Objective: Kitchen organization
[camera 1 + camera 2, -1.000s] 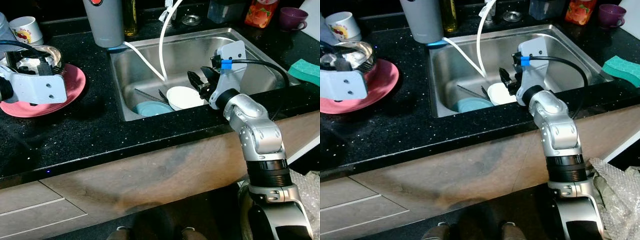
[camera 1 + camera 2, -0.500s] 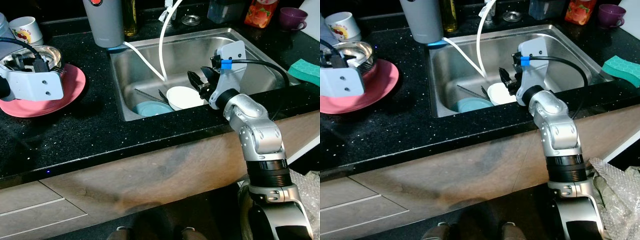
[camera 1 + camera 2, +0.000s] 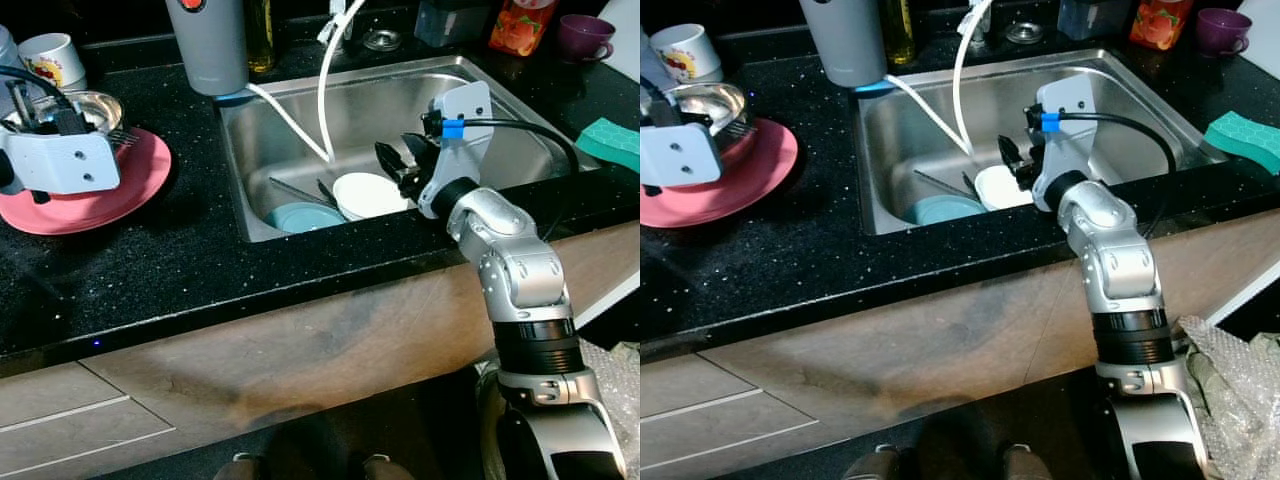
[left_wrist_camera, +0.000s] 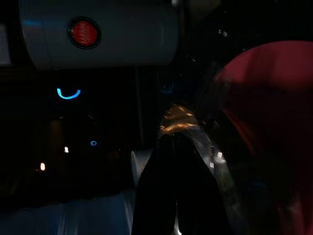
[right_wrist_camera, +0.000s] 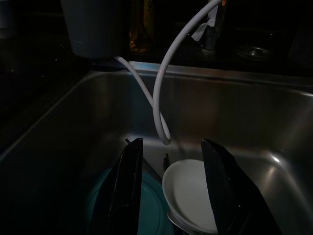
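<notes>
steel sink, two tools at work

black speckled stone makes up our tabletop [image 3: 190,250], with a stainless sink [image 3: 520,150] sunk into the middle of it. inside the sink we see a white bowl [image 3: 368,194] and, just beside it toward our left, a teal plate [image 3: 300,217] lying on the bottom, with some dark utensils [image 3: 300,190] behind them. a white hose [image 3: 325,90] loops down from the tap into the basin, its lowest bend hanging just above the bowl.

our right tool [image 3: 402,166] reaches over the front rim of the sink and hangs just above the white bowl's edge. in the right wrist view its two black fingers [image 5: 128,186] stand spread wide apart, with nothing between them; the bowl [image 5: 190,196] lies below the gap and the teal plate [image 5: 146,196] sits off to one side.

our left tool [image 4: 171,196] is over the pink plate [image 3: 110,195] at the left end of the tabletop. a shiny metal bowl [image 3: 92,108] rests on the far part of that plate. in the left wrist view the fingers look pressed together, dark against the bowl's rim [image 4: 195,137], but that view is too dim for us to tell whether they grip anything.

behind the sink stands a tall grey container [image 3: 208,45], and behind the pink plate a white mug [image 3: 52,58]; at the far right lie a green sponge [image 3: 612,142] and a purple cup [image 3: 585,35].
</notes>
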